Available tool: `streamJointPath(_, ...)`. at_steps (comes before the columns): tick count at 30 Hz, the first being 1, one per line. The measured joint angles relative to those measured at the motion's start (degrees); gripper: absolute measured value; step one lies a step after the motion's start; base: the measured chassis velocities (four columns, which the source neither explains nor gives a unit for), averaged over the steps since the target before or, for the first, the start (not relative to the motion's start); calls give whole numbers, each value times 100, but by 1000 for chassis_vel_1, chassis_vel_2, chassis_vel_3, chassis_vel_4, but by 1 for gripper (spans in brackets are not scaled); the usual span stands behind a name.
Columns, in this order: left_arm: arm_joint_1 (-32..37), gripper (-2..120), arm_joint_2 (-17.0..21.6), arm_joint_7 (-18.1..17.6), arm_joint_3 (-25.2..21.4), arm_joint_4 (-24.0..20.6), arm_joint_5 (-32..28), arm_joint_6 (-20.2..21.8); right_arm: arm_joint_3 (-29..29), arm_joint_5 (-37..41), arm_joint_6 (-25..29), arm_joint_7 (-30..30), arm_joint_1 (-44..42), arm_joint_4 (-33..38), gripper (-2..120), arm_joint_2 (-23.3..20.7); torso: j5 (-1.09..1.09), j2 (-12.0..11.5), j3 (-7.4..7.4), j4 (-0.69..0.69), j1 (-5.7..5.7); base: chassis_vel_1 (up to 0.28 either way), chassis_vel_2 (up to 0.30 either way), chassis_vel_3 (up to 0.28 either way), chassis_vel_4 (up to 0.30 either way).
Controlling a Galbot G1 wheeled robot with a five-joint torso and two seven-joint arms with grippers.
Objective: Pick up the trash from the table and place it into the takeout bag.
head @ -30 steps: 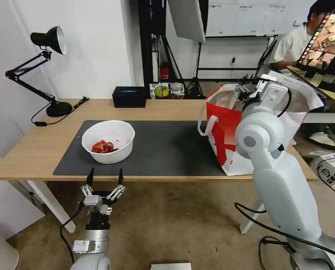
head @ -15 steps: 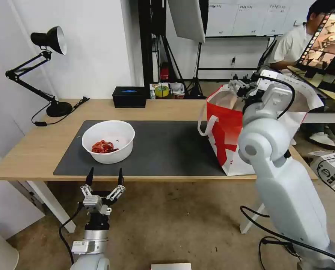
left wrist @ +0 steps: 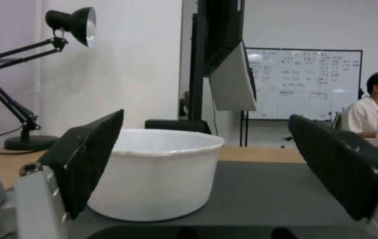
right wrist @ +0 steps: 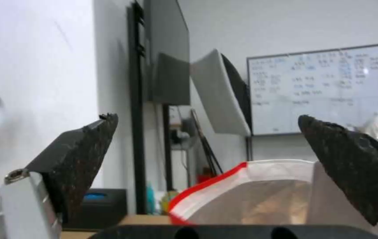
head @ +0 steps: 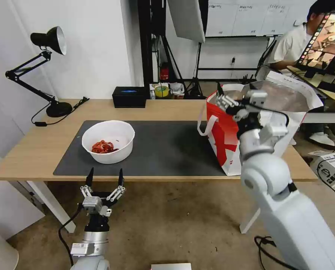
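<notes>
Left arm: low and close to the robot's body, forearm upright.
Left gripper point(head: 104, 178): pointing forward and slightly up, two dark fingers spread wide, nothing between them (the left wrist view confirms the gap).
Right arm: raised high, elbow bent, large white upper arm nearest the camera.
Right gripper point(head: 223, 98): at shoulder height, pointing away from the robot, fingers spread apart, holding nothing.

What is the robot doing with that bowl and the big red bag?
It is tidying a light-wood table. A white round bowl with red scraps sits on the dark grey mat. The open right gripper is at the red-and-white takeout bag, holding nothing. The open left gripper waits in front of the table edge, facing the bowl.
</notes>
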Motion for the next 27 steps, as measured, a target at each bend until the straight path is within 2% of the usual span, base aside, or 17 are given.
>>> streamJointPath(1,0,100,0,0,0,0,0,0,0,0,0,0,0,0,100,0,0,0,0,0,0,0,0,0,0)
streamJointPath(7,-14,100,-1,0,32,17,-7,-9,168,-439,873,-354,-712,17,100,239,-1,0,0,0,0,0,0,0,0)
streamJointPath(9,-14,100,-1,0,32,17,-7,-9,173,-456,892,-364,-728,12,100,244,-1,0,0,1,0,0,0,0,0)
streamJointPath(10,-39,100,0,-10,7,36,-22,-11,250,-833,1268,-549,-1100,-99,100,344,1,0,0,0,0,0,0,0,0)
streamJointPath(12,-46,100,0,-12,1,39,-26,-11,272,-905,1339,-581,-1188,-118,100,370,0,0,0,0,0,0,0,0,0)
streamJointPath(16,-77,100,1,-16,-12,64,-44,-12,474,-1276,1919,-860,-1843,-271,100,591,0,0,0,1,0,0,0,0,0)
streamJointPath(18,-80,100,1,-17,-12,67,-46,-13,498,-1308,1980,-886,-1904,-295,100,618,-1,0,0,0,0,0,0,0,0)
streamJointPath(20,-105,100,2,-19,-14,84,-51,-15,676,-1479,2420,-1075,-2247,-491,100,777,-1,0,0,0,0,0,0,0,0)
streamJointPath(23,-111,100,2,-19,-15,84,-54,-16,735,-1524,2614,-1148,-2366,-566,100,823,0,0,0,0,0,0,0,0,0)
streamJointPath(27,-120,100,4,-20,-27,63,-63,-17,840,-1655,3325,-1388,-2821,-863,100,997,0,-1,0,0,0,0,0,0,0)
